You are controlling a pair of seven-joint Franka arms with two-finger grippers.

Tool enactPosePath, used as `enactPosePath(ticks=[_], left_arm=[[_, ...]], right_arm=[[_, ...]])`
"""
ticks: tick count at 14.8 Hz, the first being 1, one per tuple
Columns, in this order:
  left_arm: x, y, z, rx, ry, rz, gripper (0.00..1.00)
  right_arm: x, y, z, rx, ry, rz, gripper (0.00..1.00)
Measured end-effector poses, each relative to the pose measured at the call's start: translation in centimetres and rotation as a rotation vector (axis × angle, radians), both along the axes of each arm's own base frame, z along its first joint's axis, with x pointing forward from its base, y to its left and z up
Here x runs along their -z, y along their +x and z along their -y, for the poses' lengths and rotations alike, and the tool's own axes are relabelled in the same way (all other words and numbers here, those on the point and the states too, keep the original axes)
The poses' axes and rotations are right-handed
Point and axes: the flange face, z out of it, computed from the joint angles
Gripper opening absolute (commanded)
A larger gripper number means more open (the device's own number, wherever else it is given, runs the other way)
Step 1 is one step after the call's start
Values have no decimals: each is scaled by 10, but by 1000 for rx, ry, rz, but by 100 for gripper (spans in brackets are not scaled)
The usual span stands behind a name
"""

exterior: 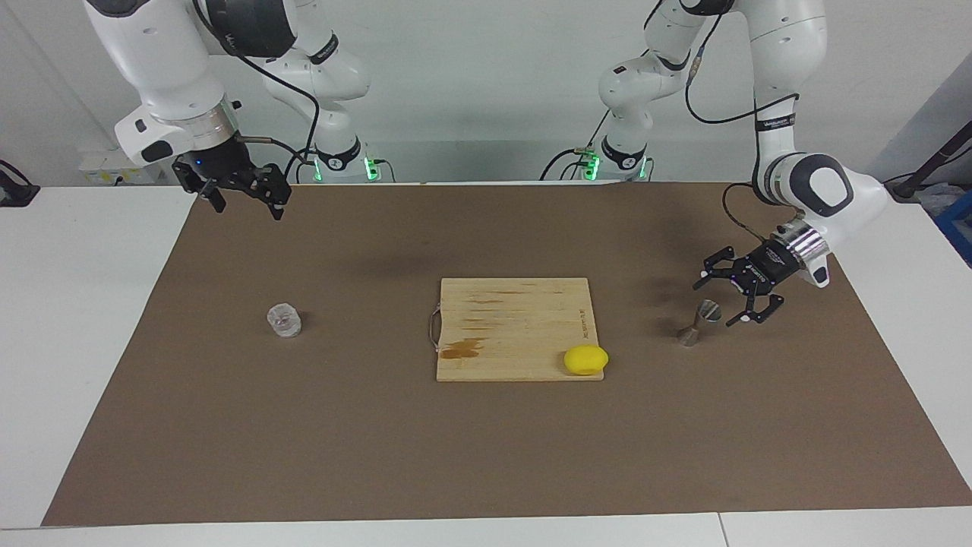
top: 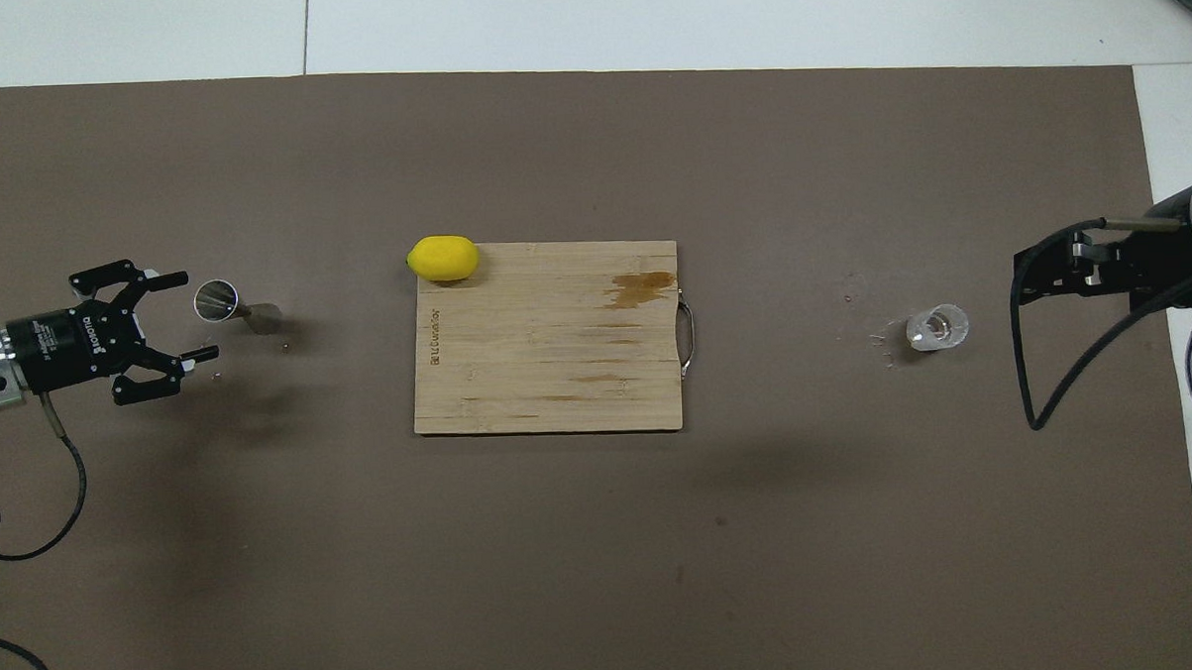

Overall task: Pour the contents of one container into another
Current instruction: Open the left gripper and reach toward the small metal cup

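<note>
We see a white tabletop (exterior: 83, 319) covered by a large brown mat (exterior: 486, 456). On the mat lie three things: a wooden cutting board (exterior: 516, 323) in the middle, a clear glass tumbler (exterior: 284, 320) toward the right arm's end, and a metal jigger (exterior: 700, 323), standing upright, toward the left arm's end. Both are well apart from the board.
</note>
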Motion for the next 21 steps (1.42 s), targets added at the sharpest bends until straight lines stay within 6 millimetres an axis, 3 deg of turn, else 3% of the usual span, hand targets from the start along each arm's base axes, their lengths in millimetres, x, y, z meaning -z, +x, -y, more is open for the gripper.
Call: enactPosePath(ticks=[16,21], left_arm=[[6,4,7,-27,-13,0,94],[6,3,6,-29,-14,-2,80]], right_arm=[[0,0,0,0,0,0,100],[0,0,0,0,0,0,100]])
